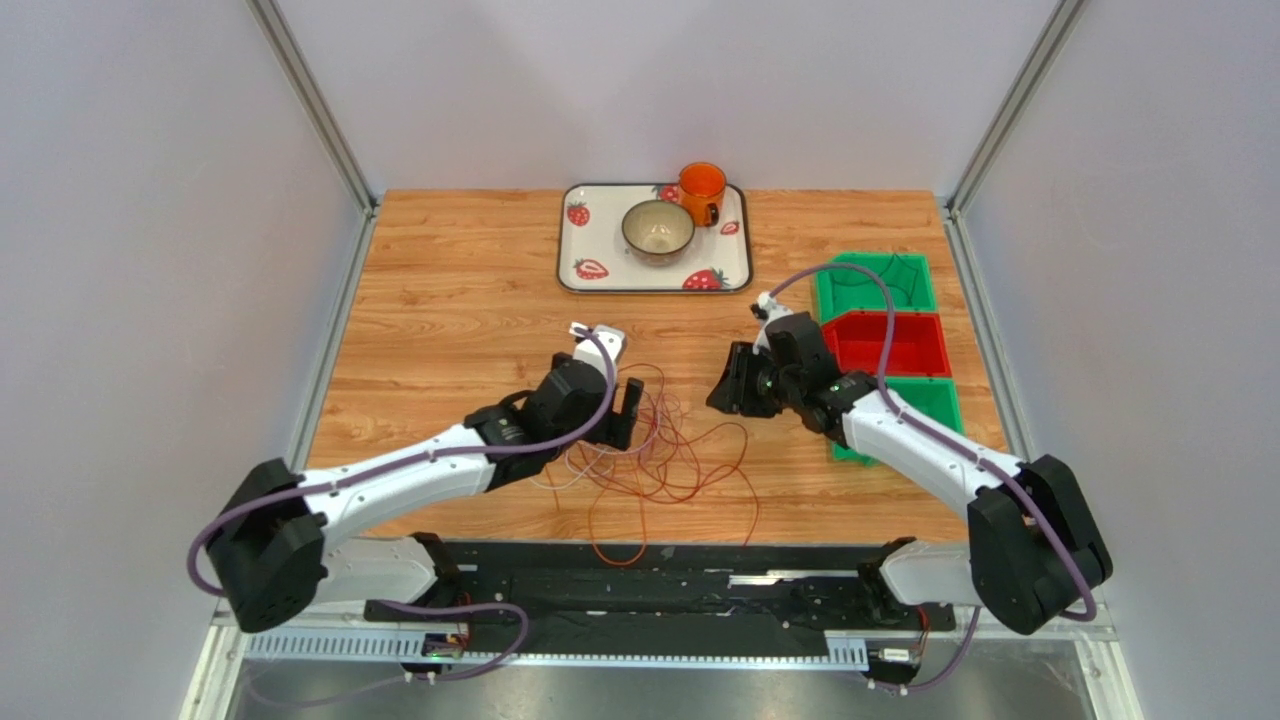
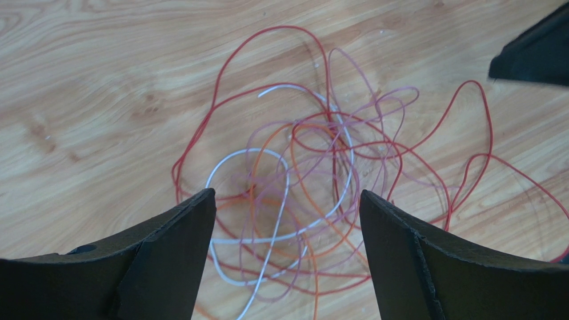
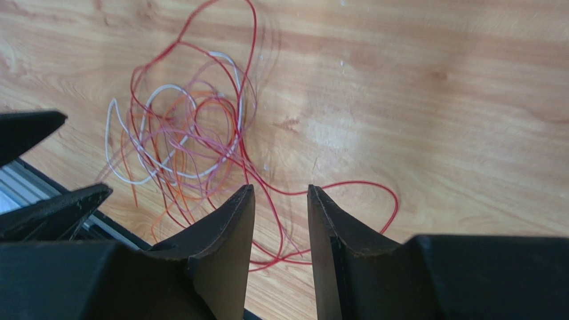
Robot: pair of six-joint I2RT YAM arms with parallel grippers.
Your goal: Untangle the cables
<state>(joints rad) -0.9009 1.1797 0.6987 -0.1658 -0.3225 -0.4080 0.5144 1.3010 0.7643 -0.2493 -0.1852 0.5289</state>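
The cables [image 1: 661, 458] are a loose tangle of thin red, orange, white and pale purple wires on the wooden table [image 1: 451, 285] near its front edge. In the left wrist view the tangle [image 2: 314, 173] lies below and between my open fingers. My left gripper [image 1: 631, 408] is open above the tangle's left part. My right gripper [image 1: 724, 393] is open with a narrow gap, just right of the tangle. In the right wrist view a red loop [image 3: 347, 193] runs under the jaws and the tangle [image 3: 180, 140] lies to the left.
A strawberry tray [image 1: 576, 255] with a bowl [image 1: 658, 230] and an orange cup [image 1: 700, 189] stands at the back. Green and red bins [image 1: 887, 342] stand at the right. The black rail [image 1: 661, 593] runs along the front edge.
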